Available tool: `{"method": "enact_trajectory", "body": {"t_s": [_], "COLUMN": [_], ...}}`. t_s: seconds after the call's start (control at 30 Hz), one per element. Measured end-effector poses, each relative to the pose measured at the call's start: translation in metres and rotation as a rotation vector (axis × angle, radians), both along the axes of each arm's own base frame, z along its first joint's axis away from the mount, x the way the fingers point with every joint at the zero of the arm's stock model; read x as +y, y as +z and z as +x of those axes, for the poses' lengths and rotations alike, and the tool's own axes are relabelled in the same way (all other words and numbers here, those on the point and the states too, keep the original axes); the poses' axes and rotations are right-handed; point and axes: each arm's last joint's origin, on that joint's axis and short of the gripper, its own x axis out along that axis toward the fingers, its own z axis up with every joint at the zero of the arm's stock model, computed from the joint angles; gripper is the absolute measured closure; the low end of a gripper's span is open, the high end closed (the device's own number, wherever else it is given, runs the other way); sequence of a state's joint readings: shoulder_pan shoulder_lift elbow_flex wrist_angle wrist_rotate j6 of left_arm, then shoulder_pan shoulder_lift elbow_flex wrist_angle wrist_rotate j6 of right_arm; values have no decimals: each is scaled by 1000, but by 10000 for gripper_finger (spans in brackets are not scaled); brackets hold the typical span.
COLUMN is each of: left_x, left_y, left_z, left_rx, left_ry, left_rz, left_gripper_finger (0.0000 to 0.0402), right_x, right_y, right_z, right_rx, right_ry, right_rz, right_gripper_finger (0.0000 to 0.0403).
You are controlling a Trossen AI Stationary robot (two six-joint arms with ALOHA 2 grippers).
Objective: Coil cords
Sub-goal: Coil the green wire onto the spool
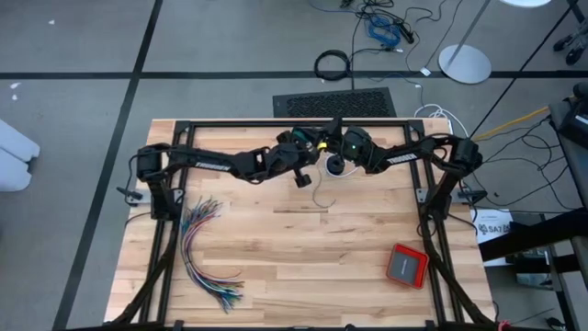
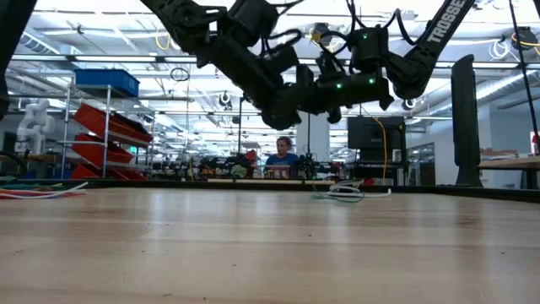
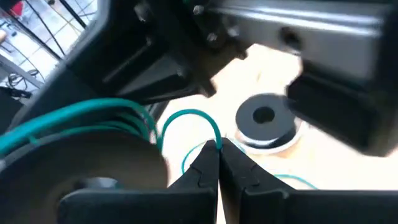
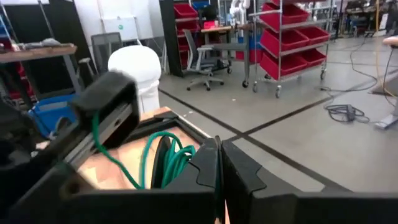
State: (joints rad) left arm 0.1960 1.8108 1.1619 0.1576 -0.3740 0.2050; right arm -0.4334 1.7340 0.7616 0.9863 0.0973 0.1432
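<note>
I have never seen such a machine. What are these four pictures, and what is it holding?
It is a robot with two dark arms at a wooden table. One picture looks straight down, one looks level across the tabletop, and two come from cameras on the wrists. Both arms meet above the table's far edge. The left tool is shut on a teal-green cord; the right tool is shut too, with loops of that cord beside it. On the table lie a fanned bundle of coloured wires and a small red box. A person sits far behind.
</note>
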Motion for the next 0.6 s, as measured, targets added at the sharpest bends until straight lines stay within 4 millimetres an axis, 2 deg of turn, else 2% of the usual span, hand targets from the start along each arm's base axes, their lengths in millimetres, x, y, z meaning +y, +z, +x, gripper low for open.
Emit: {"method": "enact_trajectory", "body": {"t_s": [0.27, 0.47, 0.6], "left_x": [-1, -4, -4], "left_y": [7, 29, 48], "left_z": [-6, -22, -34], "left_rx": [96, 113, 119], "left_ry": [-12, -13, 8], "left_rz": [-2, -3, 58], "left_gripper_finger": [402, 402, 402], "right_x": [2, 2, 3], "right_y": [-4, -6, -6], "right_z": [1, 1, 1], "right_rx": [42, 59, 60], "right_ry": [29, 30, 53], "right_rz": [20, 22, 23], "right_gripper_finger": [403, 403, 403]}}
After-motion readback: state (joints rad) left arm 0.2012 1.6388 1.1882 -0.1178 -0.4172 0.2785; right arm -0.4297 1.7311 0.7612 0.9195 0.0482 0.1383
